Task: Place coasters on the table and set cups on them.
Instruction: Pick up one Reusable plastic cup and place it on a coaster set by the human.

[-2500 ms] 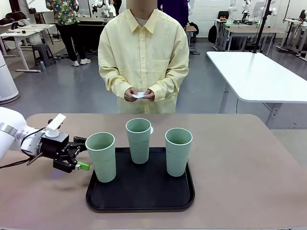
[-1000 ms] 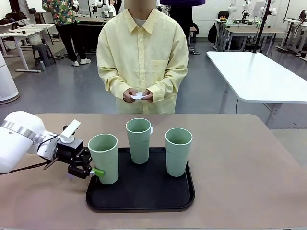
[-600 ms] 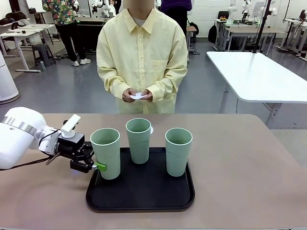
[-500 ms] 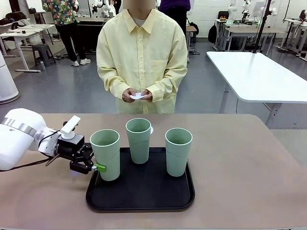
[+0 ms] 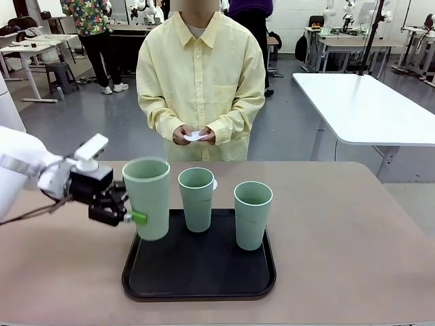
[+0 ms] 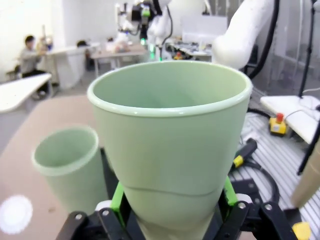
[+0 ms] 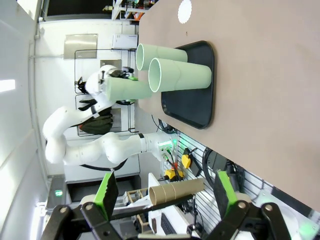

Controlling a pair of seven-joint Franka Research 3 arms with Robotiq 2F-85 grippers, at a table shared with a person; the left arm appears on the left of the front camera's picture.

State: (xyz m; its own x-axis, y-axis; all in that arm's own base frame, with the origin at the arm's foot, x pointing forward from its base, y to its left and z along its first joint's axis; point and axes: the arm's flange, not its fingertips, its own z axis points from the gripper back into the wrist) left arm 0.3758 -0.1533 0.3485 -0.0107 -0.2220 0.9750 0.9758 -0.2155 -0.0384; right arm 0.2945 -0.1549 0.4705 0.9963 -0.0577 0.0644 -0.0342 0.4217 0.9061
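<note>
Tabletop (image 5: 353,238): beige-brown, open surface left and right of black tray (image 5: 197,275).
Left gripper (image 5: 134,216): clamped on left cup (image 5: 147,197), held above tray's left edge.
Middle cup (image 5: 196,199), right cup (image 5: 252,214): upright on tray, apart.
Coaster (image 7: 184,11): flat on table beyond tray's far edge.
Right gripper (image 7: 165,195): fingers spread wide, empty.

The beige-brown table (image 5: 353,238), with rounded corners, spans the lower half of the front view. A black tray (image 5: 204,280) lies on it, left of centre near the bottom edge. One white scalloped coaster (image 7: 184,11) lies flat on the bare tabletop beyond the tray's far edge, apart from it.
</note>
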